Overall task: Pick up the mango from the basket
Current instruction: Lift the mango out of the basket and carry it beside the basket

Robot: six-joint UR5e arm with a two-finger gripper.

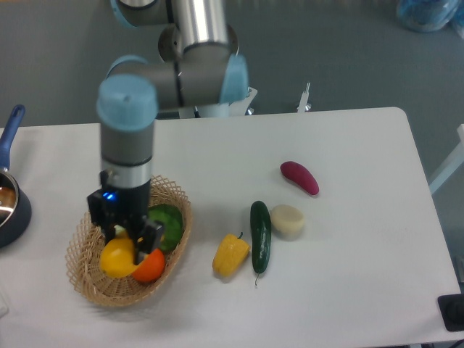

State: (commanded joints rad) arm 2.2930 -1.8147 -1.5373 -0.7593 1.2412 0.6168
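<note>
Down at the near left of the table, the basket sits with the gripper right over it, and the mango is caught between the dark fingers. The claw is closed on the mango, one finger showing on the right side of the fruit, the other mostly lost behind the gripper body. The mango's top is covered by the gripper; its underside hangs well clear of the basket floor. Tucked beside it on the right, the orange shows only as a wedge, the rest hidden by the finger and the mango. Just behind, a green vegetable peeks out, largely masked by the wrist. Far left, the dark pot is cut off by the frame edge, its blue handle pointing away.

Out on the open table: yellow bell pepper, dark green cucumber just beside it, a pale round item touching the cucumber's right side, and farther back a magenta oblong vegetable, apart from the rest.

The arm: wrist pointing down at a tilt over the basket, blue-capped joint on top, forearm running back and right toward the silver upright column, whose top leaves the frame.
</note>
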